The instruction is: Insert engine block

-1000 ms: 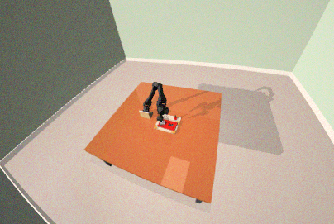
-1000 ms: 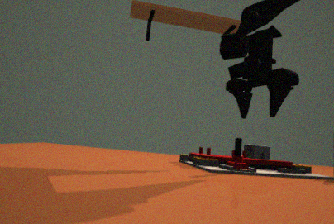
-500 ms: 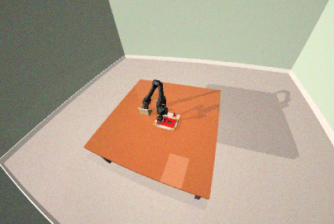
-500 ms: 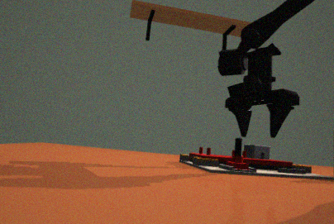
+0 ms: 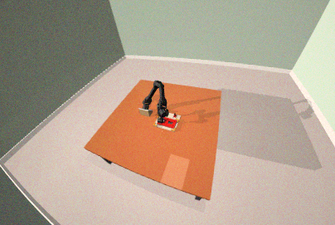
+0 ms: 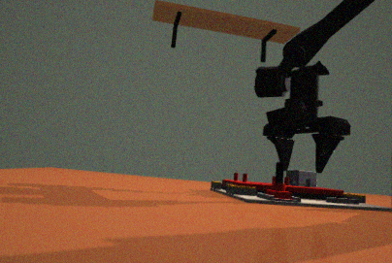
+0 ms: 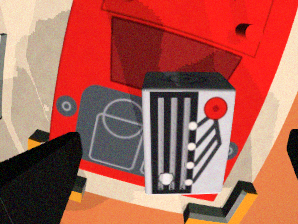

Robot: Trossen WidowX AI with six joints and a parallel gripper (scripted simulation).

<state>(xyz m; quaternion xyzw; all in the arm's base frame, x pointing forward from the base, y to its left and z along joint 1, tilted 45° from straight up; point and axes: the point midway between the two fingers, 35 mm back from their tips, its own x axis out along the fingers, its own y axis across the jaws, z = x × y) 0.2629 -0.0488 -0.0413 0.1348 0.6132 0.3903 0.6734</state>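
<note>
The engine block, pale grey with a dark end, black stripes and a red disc, stands on the red car body, raised above its surface. In the wrist view it covers the right part of a dark grey panel with light outlines. Whether any of the block is down in an opening cannot be told. My gripper is open and empty, fingers pointing down. Its fingertips are just above the block in the exterior view, one to each side in the wrist view.
The car body lies on a pale board with black and yellow corner pieces. A black post and small red pegs rise from the assembly. A flat panel with black brackets is beyond the arm. The table is orange.
</note>
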